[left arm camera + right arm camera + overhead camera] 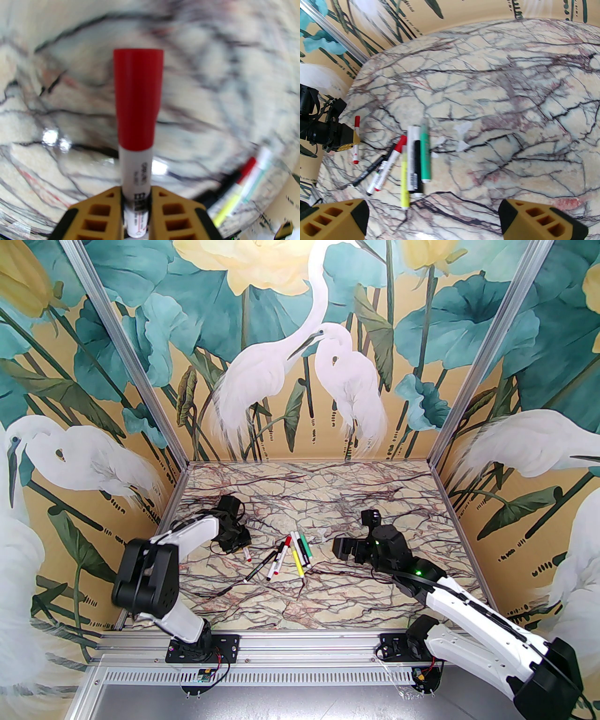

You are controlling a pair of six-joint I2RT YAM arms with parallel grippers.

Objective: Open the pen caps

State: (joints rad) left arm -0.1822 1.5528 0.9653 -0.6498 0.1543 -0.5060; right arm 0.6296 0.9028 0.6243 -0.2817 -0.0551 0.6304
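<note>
Two arms reach out over the tabletop (328, 502). The left arm stretches forward and low with its wrist bent down. The left claw (136, 194) is clamped on the white barrel of a marker pen (136, 168), with a yellow finger (103, 211) pressed against each side. The red cap (137, 98) sits on the pen's end and sticks out past the fingertips. I cannot tell whether this pen is lifted off the surface.

The right arm bends in from the right, elbow high. The right claw (433, 211) points at the middle of the tabletop with its fingers wide apart, gripping nothing.

Between the claws, just beside the left one, lies a loose fan of other pens (286, 558), several touching. They are a slim black pen (368, 171), a red-capped white pen (392, 159), a yellow pen (404, 180), three black-and-white pens (414, 164) and a green pen (425, 154). A small whitish piece (322, 535) lies just beyond the green pen.

The tabletop is cream marble with dark and reddish veins. Walls painted with white egrets (300, 357) and teal leaves close it in on three sides. An aluminium rail (304, 645) carries both arm bases at the near edge.
</note>
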